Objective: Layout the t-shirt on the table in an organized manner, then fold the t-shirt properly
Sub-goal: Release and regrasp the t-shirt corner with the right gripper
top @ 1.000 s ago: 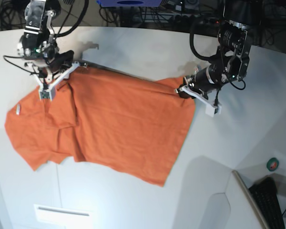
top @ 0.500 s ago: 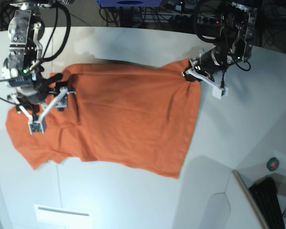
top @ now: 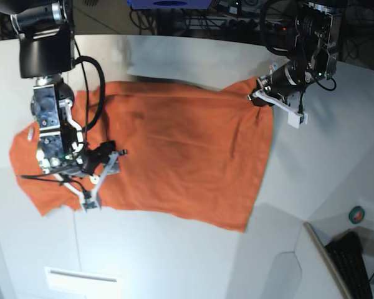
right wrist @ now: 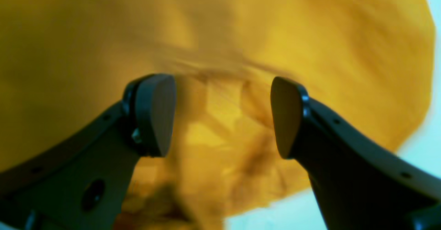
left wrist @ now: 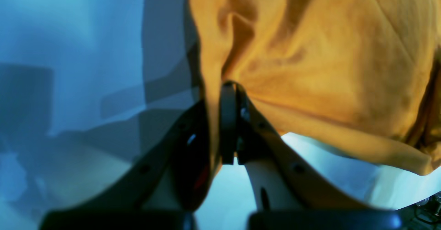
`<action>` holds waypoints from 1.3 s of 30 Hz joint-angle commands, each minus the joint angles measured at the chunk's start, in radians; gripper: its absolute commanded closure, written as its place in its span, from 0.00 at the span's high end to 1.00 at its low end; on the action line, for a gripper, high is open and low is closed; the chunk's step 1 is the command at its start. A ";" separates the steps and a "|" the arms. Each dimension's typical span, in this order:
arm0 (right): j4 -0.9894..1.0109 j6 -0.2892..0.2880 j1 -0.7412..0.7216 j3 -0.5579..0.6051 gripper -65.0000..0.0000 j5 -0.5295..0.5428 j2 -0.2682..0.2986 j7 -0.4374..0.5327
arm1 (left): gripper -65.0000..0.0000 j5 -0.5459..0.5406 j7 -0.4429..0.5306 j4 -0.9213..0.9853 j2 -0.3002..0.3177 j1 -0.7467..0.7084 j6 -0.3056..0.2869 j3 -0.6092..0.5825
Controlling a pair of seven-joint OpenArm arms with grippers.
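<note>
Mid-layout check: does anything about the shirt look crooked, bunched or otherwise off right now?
Yes. The t-shirt lies askew on the table, its hem slanting. Fabric near the open right tool is bunched, and the left tool pinches one corner, leaving folds there.

the t-shirt (top: 174, 156) is soft matt orange cloth, creased and rumpled near its gathered edge. the table (top: 324, 162) is a smooth white top with a faint sheen that catches the light. the right gripper (right wrist: 220, 116) has dark matt plastic-looking fingers (right wrist: 155, 114) with smooth rounded pads. the left gripper (left wrist: 229, 126) looks alike, dark and smooth.
</note>
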State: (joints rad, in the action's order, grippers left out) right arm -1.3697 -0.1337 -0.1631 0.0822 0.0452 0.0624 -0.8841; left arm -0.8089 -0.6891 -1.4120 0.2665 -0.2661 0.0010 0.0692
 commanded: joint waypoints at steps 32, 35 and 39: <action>0.066 0.006 -0.010 -0.065 0.00 -0.008 0.003 0.098 | 0.00 -0.007 0.010 -0.014 0.012 0.006 -0.003 0.013; -0.061 0.006 0.036 -0.146 0.00 -0.008 0.003 0.023 | 0.00 -0.008 0.010 -0.017 0.010 0.006 -0.003 0.013; -0.193 0.006 0.127 -0.273 0.00 -0.008 0.004 -0.037 | 0.00 -0.010 0.010 -0.017 0.009 0.006 -0.003 0.011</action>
State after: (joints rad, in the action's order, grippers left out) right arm -1.5471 -0.1307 -0.0235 -0.1905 0.0406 0.0593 -0.9314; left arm -0.8116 -0.6891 -1.4113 0.2676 -0.2661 0.0013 0.0772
